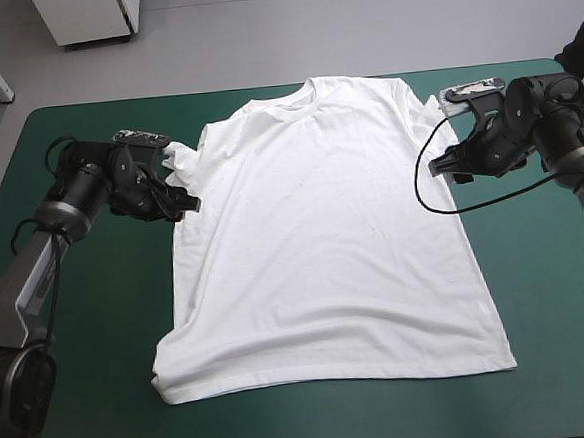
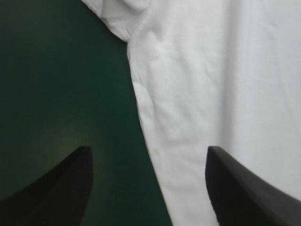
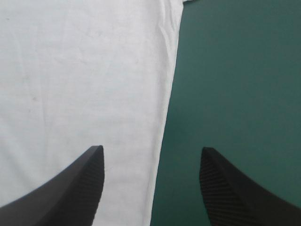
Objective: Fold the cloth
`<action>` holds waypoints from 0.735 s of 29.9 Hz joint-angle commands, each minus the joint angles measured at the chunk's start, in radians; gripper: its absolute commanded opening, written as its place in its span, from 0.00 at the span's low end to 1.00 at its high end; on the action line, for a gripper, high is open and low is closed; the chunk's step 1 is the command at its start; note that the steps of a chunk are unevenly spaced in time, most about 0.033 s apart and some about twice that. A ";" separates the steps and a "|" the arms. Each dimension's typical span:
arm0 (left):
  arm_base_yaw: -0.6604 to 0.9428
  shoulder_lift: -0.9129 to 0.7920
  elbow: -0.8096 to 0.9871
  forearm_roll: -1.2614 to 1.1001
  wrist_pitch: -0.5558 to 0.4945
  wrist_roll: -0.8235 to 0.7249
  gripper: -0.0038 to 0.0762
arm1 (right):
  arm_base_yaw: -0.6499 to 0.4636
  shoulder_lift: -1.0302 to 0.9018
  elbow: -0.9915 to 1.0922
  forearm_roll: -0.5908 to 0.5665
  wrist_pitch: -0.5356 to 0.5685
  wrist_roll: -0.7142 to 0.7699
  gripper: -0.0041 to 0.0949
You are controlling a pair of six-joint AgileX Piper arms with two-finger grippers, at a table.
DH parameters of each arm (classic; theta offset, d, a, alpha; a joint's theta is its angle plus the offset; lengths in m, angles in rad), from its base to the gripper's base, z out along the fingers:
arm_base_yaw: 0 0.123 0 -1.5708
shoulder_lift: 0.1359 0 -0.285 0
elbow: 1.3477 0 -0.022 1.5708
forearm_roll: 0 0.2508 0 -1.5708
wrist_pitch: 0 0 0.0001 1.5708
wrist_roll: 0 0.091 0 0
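so the t-shirt [image 1: 324, 247] is lying spread flat in the middle of the table [image 1: 99, 323], collar toward the far edge, hem toward me. nothing is folded yet as far as i can tell, so i'd call this the reach-in for the first fold.

both my jaws are open and holding nothing. the left jaws straddle the shirt's left side edge just below the bunched-up left sleeve [image 1: 180, 162], one finger over cloth and one over teal-green cover. the right jaws do the same on the right side edge, near the right sleeve.

next move, i reckon: drop down, pinch both layers at each edge, and lift evenly. the near-left hem corner [image 1: 172, 373] looks rumpled, which might drag.
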 commanded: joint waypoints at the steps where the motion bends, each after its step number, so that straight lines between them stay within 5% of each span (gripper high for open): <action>1: 0.017 0.040 -0.104 0.023 -0.019 -0.012 0.66 | -0.009 -0.013 -0.050 0.003 -0.052 -0.020 0.60; 22: 0.066 0.278 -0.195 -0.106 0.032 0.028 0.63 | -0.009 0.131 -0.078 0.043 -0.100 -0.054 0.60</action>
